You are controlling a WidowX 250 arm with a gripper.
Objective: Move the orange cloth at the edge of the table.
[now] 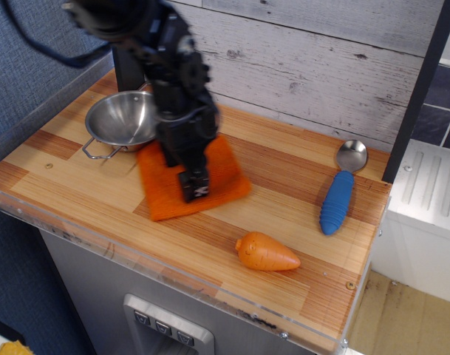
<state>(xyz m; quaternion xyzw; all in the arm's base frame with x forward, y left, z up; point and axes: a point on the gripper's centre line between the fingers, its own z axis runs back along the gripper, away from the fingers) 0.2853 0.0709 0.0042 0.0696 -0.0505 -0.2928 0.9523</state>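
My end effector (195,188) presses down on the orange cloth (189,180); grip state unclear (motion blur). Near tabletop (298,222) edge lies just beyond the cloth's front-left corner.

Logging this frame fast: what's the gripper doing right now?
Gripper: tip down on the orange cloth; motion blur hides whether the jaws are open or shut.
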